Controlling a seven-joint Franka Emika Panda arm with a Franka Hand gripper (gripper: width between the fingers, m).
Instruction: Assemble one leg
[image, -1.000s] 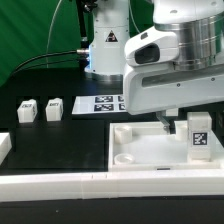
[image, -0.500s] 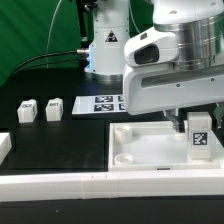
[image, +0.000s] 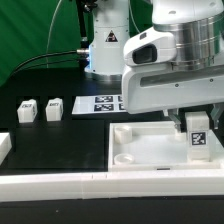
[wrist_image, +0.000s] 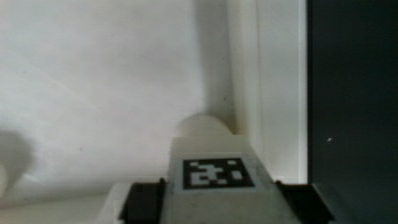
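Observation:
My gripper (image: 196, 118) is shut on a leg (image: 198, 134), a small white block with a black-and-white tag, and holds it upright over the right end of the large white tray (image: 135, 160). In the wrist view the leg (wrist_image: 215, 165) stands between my dark fingers (wrist_image: 150, 200), its tag facing the camera, with the tray floor (wrist_image: 107, 90) below and the tray's raised rim (wrist_image: 276, 80) beside it. Three more legs (image: 25, 110) (image: 54, 108) (image: 3, 145) lie on the black table at the exterior view's left.
The marker board (image: 103, 103) lies behind the tray near the arm's base (image: 105, 50). A long white bar (image: 60, 185) runs along the front edge. The tray has a round hollow (image: 128, 155) at its left.
The gripper has closed on the leg. Nothing else has moved.

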